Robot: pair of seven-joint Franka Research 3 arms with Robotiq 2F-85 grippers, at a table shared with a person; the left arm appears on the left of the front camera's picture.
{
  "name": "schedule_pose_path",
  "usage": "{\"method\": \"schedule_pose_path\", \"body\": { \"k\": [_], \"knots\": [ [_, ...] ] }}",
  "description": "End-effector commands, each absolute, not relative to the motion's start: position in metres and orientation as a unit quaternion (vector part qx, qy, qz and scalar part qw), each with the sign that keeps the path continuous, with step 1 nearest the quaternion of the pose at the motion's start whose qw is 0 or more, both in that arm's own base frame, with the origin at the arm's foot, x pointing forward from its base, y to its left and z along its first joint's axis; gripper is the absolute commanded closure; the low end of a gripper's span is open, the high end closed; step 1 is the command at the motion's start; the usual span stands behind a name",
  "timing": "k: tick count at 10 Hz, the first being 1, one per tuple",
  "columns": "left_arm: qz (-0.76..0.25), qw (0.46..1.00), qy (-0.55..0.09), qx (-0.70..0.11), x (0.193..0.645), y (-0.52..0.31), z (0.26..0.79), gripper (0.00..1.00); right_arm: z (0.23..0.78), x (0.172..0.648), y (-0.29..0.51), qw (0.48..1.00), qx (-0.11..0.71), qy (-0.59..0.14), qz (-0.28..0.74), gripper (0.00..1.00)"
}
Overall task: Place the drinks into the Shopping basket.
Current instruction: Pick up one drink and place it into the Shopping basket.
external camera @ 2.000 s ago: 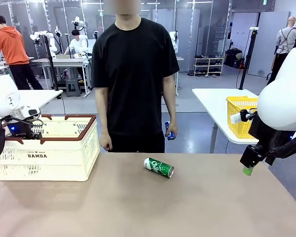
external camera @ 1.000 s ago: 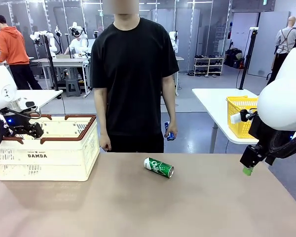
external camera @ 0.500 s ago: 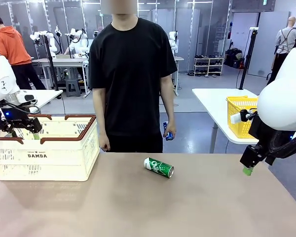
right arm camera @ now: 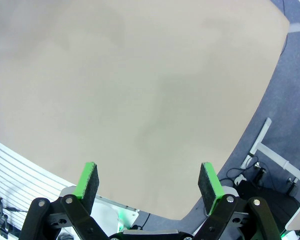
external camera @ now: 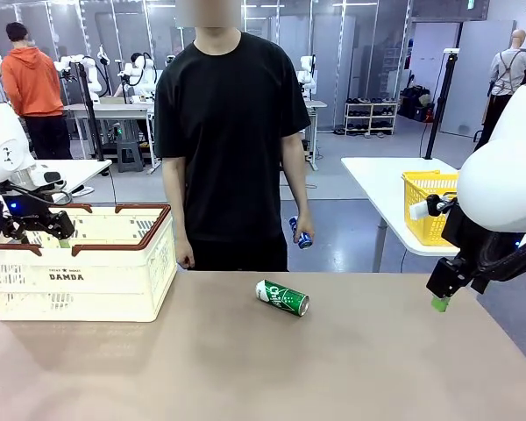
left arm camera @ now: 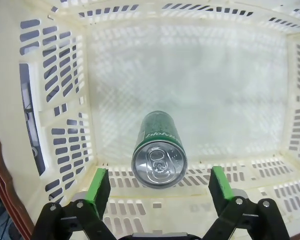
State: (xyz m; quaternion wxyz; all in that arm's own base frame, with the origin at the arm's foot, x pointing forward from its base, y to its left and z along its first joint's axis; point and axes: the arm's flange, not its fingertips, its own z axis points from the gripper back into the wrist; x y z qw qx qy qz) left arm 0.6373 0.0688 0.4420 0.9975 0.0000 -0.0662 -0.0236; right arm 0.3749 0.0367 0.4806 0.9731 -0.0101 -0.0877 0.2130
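- Two green cans concern us. The can in the basket point(left arm camera: 159, 150) shows its silver top to the left wrist camera and seems to stand upright on the slotted floor. The can on the table point(external camera: 282, 297) lies on its side near the middle, well apart from the basket point(external camera: 114, 272).
- The left gripper point(left arm camera: 159, 180) hangs over the basket with its jaws spread wide and nothing between the pads. Compared with two seconds ago, it has pulled up a little from inside the basket.
- We judge from this that one drink is delivered and let go, and that the left arm is free for the next one.
- The right gripper point(external camera: 438, 296) has not moved. It waits near the table's right edge, jaws wide and empty above bare table point(right arm camera: 140, 75).
- The can on the table has not shifted either, so it looks like the next one to fetch.
- The person's hand point(external camera: 303, 226) holds a blue can point(external camera: 299, 235) at the far side, tilted slightly differently than a moment ago. It is not yet offered or set down, so we judge the task well short of done.
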Motion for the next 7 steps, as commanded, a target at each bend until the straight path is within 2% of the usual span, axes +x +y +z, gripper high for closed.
{"method": "schedule_pose_path", "body": {
  "k": [1,3,7],
  "knots": [
    [-0.023,0.997,-0.072,-0.009,0.641,0.069,0.444,0.00,0.482,0.375,0.035,0.972,-0.011,-0.086,0.219,0.00],
    [-0.024,0.997,-0.067,0.000,0.638,0.069,0.442,0.00,0.482,0.375,0.035,0.972,-0.011,-0.086,0.219,0.00],
    [-0.094,0.987,-0.087,0.092,0.620,0.045,0.533,0.00,0.482,0.375,0.035,0.972,-0.011,-0.086,0.219,0.00]
  ]
}}
